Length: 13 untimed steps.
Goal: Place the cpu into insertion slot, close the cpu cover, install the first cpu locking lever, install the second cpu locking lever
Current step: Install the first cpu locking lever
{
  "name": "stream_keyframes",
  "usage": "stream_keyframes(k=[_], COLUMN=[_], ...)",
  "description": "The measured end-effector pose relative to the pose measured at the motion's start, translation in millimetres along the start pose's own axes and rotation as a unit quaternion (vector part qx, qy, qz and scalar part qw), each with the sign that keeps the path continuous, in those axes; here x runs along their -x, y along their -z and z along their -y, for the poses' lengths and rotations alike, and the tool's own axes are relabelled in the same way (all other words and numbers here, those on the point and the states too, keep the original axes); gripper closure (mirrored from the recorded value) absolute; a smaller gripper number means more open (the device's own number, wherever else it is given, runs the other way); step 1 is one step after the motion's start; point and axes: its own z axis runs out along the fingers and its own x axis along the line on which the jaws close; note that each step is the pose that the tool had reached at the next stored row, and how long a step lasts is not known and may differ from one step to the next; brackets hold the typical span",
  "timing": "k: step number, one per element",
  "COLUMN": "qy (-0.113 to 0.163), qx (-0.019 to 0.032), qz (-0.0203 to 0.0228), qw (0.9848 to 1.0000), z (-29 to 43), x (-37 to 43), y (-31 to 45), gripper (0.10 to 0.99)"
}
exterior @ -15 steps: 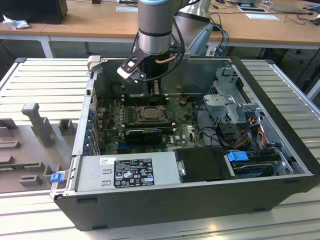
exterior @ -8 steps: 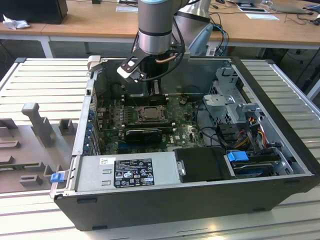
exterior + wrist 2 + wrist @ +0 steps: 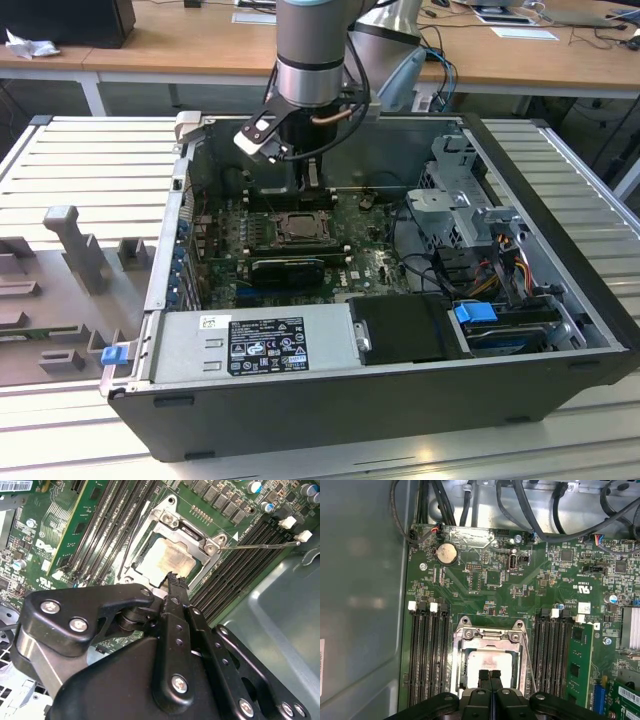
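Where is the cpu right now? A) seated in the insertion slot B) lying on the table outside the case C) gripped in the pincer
A: the cpu lies flat in the insertion slot, while the shut pincer over it holds nothing.

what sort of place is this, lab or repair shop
Probably a robotics lab: a robot arm reaches into an open computer case on a slatted metal bench, with wooden desks behind.
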Motion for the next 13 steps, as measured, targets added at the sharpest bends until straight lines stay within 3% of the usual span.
stream_keyframes(k=[7,13], qy=[0.000,0.000], qx=[0.0000,0.0000], qz=[0.0000,0.0000], qw=[1.0000,1.0000], z=[-0.1,-0.3], x=[0.1,0.2], y=[4.5,16.4], gripper=[0.980,0.980])
